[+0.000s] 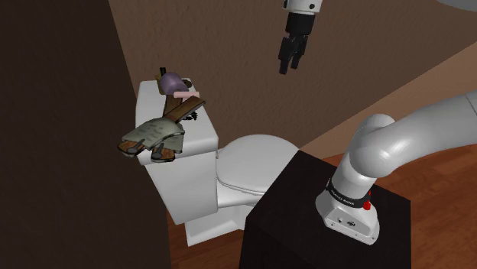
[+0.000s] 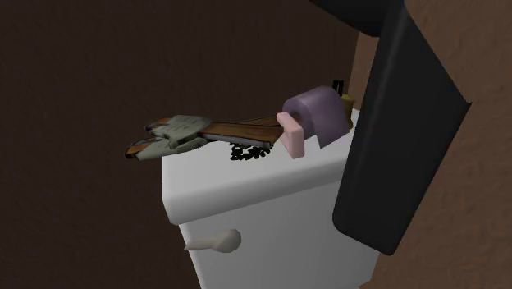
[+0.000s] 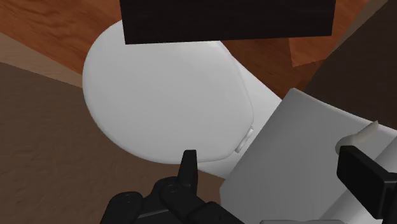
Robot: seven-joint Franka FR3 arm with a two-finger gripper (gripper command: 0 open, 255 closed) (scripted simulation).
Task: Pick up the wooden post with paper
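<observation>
The wooden post with paper lies on the lid of the white toilet tank point(image 1: 200, 136): brown wooden slats with a grey-green paper piece across them, separate from the purple roll point(image 1: 173, 80) with a pink end piece. In the second exterior view the roll point(image 2: 317, 111) sits at the tank's right end, with the slats point(image 2: 243, 129) stretching left. My black gripper point(image 1: 287, 66) hangs open high above the toilet bowl, well to the shoulder view's right of the post and touching nothing. In the wrist view the gripper point(image 3: 267, 160) shows by the closed toilet lid, with the tank at the lower right.
The post's grey-green paper overhangs the tank's front corner, beside a small black item point(image 2: 249, 151). The closed toilet lid point(image 3: 164, 89) lies below the hand. Brown walls enclose the tank. The dark stand point(image 1: 306, 206) sits beside the bowl. A large black slab point(image 2: 402, 123) blocks the second exterior view's right.
</observation>
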